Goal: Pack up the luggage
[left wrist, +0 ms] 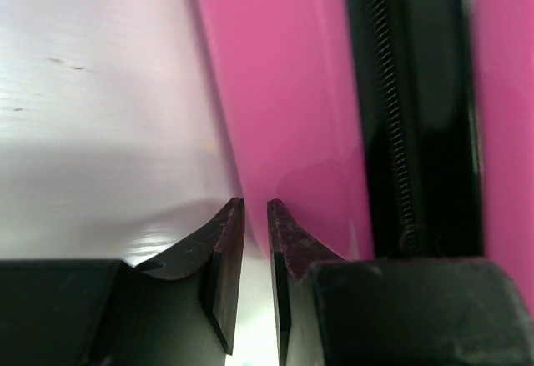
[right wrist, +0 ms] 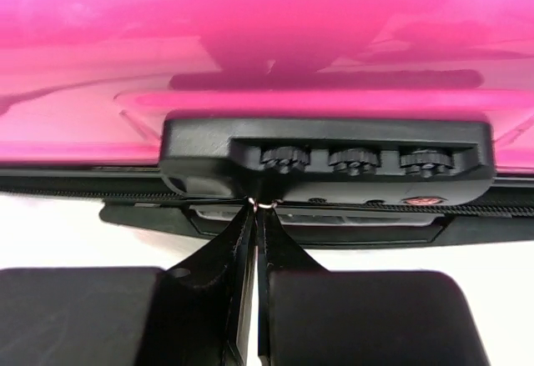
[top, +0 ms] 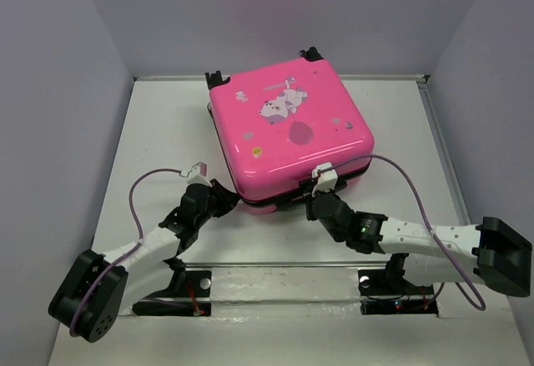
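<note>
White tabletop (top: 158, 132) is carrying the pink suitcase (top: 288, 132), upper centre; we are judging it stiff, slick; right gripper (right wrist: 259, 212) is pinching its zipper pull (right wrist: 264, 205), left gripper (left wrist: 255, 208) closing, empty.

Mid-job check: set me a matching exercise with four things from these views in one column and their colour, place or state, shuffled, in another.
1 suitcase
2 lock
3 left gripper
4 right gripper

A black, three dials
B by the suitcase's near left corner
C pink, closed
D pinching a small metal ring under the lock

Pairs: 1-C, 2-A, 3-B, 4-D
</note>
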### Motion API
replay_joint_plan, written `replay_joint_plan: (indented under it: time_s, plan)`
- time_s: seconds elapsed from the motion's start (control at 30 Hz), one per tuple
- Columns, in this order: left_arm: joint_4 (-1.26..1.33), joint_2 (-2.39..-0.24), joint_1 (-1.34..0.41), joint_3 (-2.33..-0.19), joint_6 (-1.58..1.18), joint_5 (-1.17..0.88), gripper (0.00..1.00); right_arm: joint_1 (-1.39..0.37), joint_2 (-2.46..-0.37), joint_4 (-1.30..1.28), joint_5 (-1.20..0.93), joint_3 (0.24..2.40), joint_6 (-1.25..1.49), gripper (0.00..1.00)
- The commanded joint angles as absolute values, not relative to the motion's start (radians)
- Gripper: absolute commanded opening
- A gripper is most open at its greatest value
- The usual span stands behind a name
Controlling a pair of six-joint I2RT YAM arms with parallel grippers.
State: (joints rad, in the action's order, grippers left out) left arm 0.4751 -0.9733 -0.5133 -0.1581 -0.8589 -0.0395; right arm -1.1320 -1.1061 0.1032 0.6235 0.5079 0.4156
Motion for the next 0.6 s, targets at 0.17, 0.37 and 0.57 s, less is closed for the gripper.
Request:
replay_joint_plan:
  time_s: [0.17, 0.37, 0.57]
  plan:
    - [0.701, -1.11, -0.614, -0.296, -0.891, -0.081, 0.29, -1.328, -1.324, 0.373, 0.276, 0.692, 0.471, 0.07]
    - [0.713, -1.115, -0.623, -0.302, -0.893, -0.075, 0.29, -1.362, -1.335, 0.329, 0.302, 0.743, 0.443, 0.07]
    - [0.704, -1.094, -0.623, -0.281, -0.89, -0.064, 0.29, -1.333, -1.123, 0.175, 0.453, 0.632, 0.515, 0.07]
